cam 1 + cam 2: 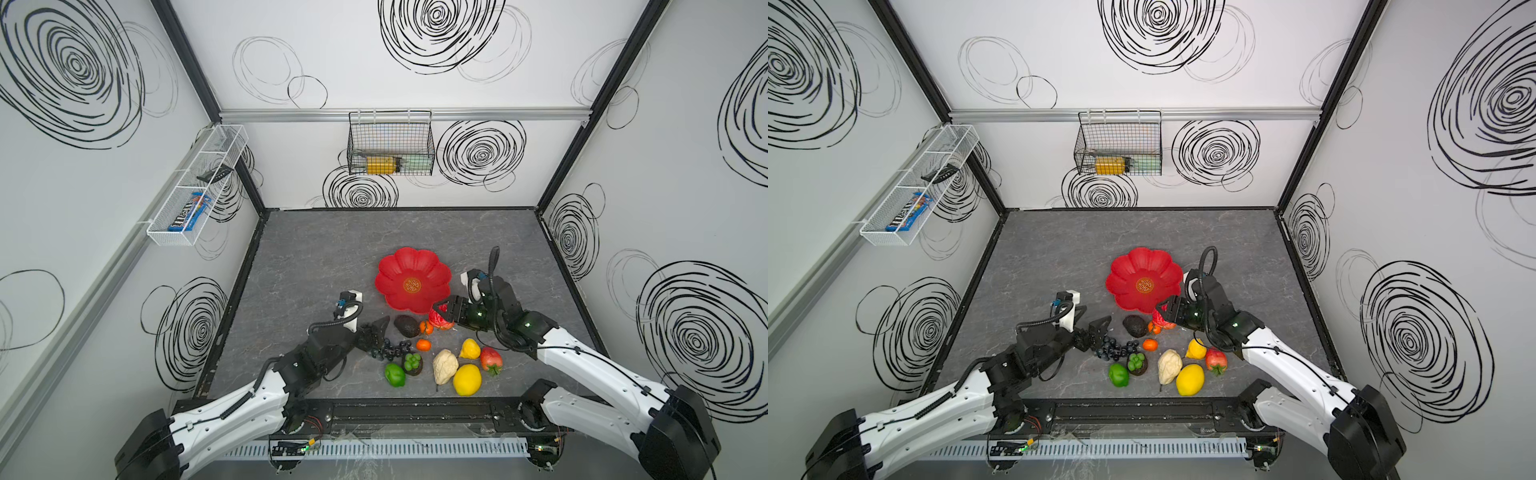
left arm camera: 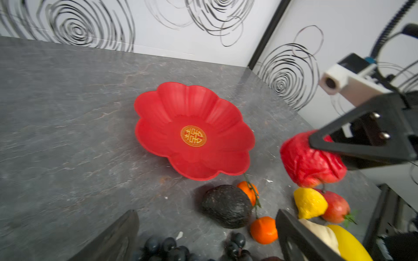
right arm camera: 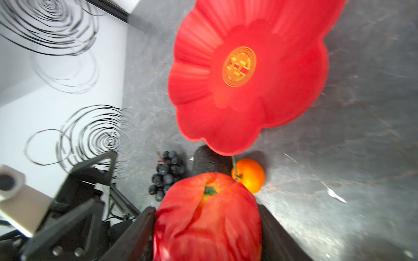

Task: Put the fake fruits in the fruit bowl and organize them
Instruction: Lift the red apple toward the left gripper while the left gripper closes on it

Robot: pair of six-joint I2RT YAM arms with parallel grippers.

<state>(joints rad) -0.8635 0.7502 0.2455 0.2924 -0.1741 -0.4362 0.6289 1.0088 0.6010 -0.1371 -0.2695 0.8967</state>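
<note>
1. Right gripper point(image 1: 443, 314): the jaws are clamped on the red apple point(image 1: 440, 321). In the right wrist view one jaw lies flat against each flank of the apple, and the stem end faces outward
2. Red apple: located just outside the near rim of the fruit bowl point(image 1: 397, 270), just beside the first orange point(image 1: 426, 327). Contact with the table point(image 1: 324, 257) cannot be determined
3. Fruit bowl: seated flat on the table, right of centre in both top views. The inner surface is exposed and the gold emblem point(image 1: 412, 284) is fully visible
4. Left gripper point(image 1: 375, 336): the jaws stand wide apart and grip nothing. The gripper sits at the left end of the grape bunch point(image 1: 392, 350). In the left wrist view the grapes lie between the two fingers point(image 2: 117, 237). Contact with the grapes cannot be determined
5. Avocado point(image 1: 407, 326): on the table between the grape bunch and the first orange, near the bowl rim
6. Second orange point(image 1: 424, 344): on the table, on the near side of the avocado
7. Green group: the green fruit point(image 1: 395, 375) and the green cluster fruit point(image 1: 413, 363) lie side by side, on the near side of the grape bunch
8. Right group: the cream lumpy fruit point(image 1: 445, 365) lies just beside the lemon point(image 1: 467, 379). The small yellow fruit point(image 1: 470, 348) and the strawberry point(image 1: 491, 360) lie just behind them, beside the right arm
</note>
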